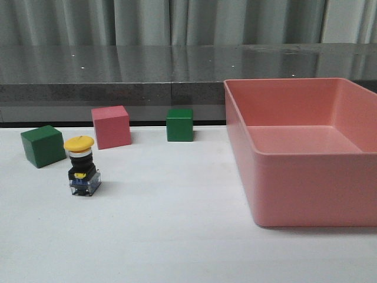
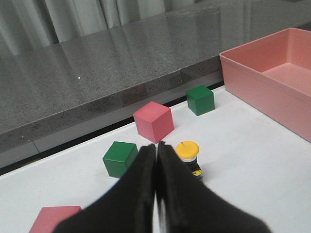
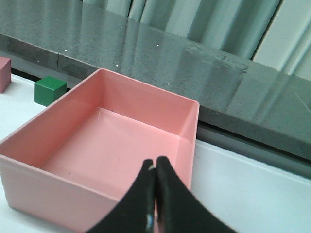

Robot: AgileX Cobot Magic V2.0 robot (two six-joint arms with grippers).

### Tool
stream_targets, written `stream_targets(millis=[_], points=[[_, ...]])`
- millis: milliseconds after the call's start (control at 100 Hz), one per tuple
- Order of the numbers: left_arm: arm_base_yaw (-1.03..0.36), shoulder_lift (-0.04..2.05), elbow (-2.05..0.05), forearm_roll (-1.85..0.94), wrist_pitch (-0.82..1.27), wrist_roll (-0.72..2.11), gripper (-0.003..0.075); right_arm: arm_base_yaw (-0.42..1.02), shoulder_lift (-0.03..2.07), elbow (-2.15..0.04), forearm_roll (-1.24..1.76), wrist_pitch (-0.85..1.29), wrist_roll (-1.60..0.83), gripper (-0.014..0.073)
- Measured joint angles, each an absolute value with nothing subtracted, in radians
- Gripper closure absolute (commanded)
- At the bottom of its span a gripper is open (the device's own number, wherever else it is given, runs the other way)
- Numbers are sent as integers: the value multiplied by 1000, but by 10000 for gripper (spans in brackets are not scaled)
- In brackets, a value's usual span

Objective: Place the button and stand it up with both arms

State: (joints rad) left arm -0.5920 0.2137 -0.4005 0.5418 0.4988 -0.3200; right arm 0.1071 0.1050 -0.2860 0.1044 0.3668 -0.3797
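The button stands upright on the white table at the left, yellow cap on top, clear bluish base down. It also shows in the left wrist view, just beyond and beside my left gripper's fingertips. My left gripper is shut and empty, raised above the table. My right gripper is shut and empty, raised in front of the pink bin. Neither arm shows in the front view.
Behind the button stand a green cube, a pink cube and a second green cube. The large pink bin fills the right side. Another pink block shows near my left gripper. A dark ledge runs along the back.
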Motion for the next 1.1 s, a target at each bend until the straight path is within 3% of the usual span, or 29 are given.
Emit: stream_targets(millis=[210, 380, 520, 680, 1100], points=[[-548, 203, -338, 454, 437, -289, 740, 107, 105, -286, 104, 367, -380, 655], [-364, 186, -228, 207, 281, -68, 740, 107, 105, -286, 104, 367, -380, 655], [-225, 116, -112, 108, 114, -23, 740, 107, 105, -286, 106, 367, -380, 655], [-118, 4, -8, 44, 59, -14, 740, 107, 105, -286, 106, 367, -380, 655], [-68, -5, 0, 59, 37, -12, 740, 107, 105, -286, 106, 367, -380, 655]])
